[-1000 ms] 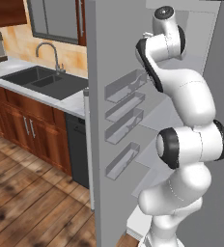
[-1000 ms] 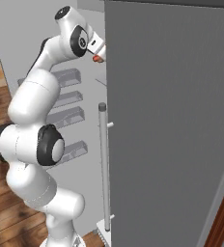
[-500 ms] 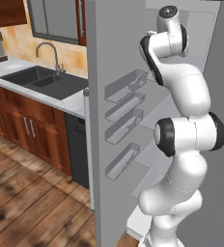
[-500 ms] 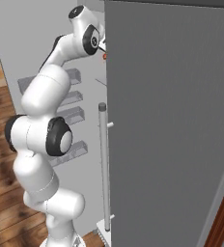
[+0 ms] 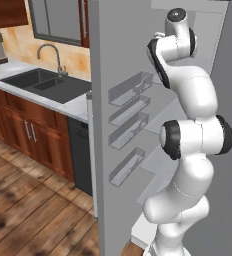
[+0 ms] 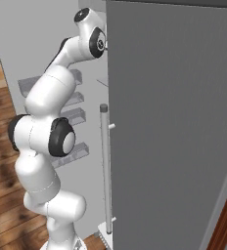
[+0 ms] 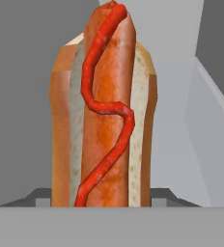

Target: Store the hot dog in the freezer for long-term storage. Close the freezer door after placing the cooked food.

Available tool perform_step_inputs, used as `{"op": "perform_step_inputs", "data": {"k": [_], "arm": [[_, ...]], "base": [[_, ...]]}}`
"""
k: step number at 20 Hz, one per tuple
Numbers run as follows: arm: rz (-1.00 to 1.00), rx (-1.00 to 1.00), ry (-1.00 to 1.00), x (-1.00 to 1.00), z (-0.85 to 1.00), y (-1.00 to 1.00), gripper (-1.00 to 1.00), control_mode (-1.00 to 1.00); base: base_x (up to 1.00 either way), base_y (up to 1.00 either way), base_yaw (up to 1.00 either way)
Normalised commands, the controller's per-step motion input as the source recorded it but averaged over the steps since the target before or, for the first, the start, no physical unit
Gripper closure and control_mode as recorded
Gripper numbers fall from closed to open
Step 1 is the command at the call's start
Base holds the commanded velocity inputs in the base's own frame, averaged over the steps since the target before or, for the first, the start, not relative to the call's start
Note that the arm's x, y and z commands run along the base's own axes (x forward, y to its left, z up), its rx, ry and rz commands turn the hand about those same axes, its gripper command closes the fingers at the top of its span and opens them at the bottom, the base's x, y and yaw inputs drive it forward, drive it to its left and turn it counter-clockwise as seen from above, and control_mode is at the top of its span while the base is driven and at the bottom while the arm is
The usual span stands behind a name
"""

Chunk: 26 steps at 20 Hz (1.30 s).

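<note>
Arm [image 5: 193, 100] reaches high into the open freezer [image 5: 160, 112], upper links bent over toward the top of the compartment; the end effector itself sits past the wrist, behind the other door [image 6: 169, 127] in the right base view. Hand view: hot dog [image 7: 104, 111] stands lengthwise along the end effector, bun tan, sausage reddish, a wavy red line of topping running its full length. Its lower end sits between the two dark fingertips [image 7: 39, 195], which show at either side of the bun; end effector clamped on the hot dog. Behind it, pale grey freezer walls and a lighter shelf surface to the right. Freezer door [image 5: 115, 125] stands swung open toward the left, four clear bins [image 5: 129, 117] stacked on its inner face, bar handle [image 5: 92, 150] along its outer edge. Left of the door: countertop [image 5: 18, 72] with a dark sink [image 5: 45, 85] and faucet [image 5: 50, 55], wood cabinets [image 5: 28, 135] and a dark dishwasher [image 5: 80, 155] below, wood floor [image 5: 33, 215].
</note>
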Motion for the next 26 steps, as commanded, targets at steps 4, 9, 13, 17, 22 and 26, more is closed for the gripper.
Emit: {"op": "perform_step_inputs", "data": {"k": [4, 9, 13, 17, 22, 26], "arm": [[0.0, 0.0, 0.0, 0.01, -0.07, -0.35, 1.0, -1.0], [0.0, 0.0, 0.0, 0.0, -0.01, -0.27, 1.0, -1.0], [0.0, 0.0, 0.01, 0.09, 0.0, -0.03, 1.0, -1.0], [0.0, 0.0, 0.03, 0.09, -0.01, -0.11, 1.0, -1.0], [0.0, 0.0, 0.11, 0.13, -0.16, -0.22, 1.0, -1.0], [0.0, 0.0, 0.15, 0.23, -0.22, -0.11, 1.0, -1.0]], "base": [[0.0, 0.0, 0.0], [0.0, 0.0, 0.0], [0.0, 0.0, 0.0], [0.0, 0.0, 0.0], [0.0, 0.0, 0.0], [0.0, 0.0, 0.0]]}}
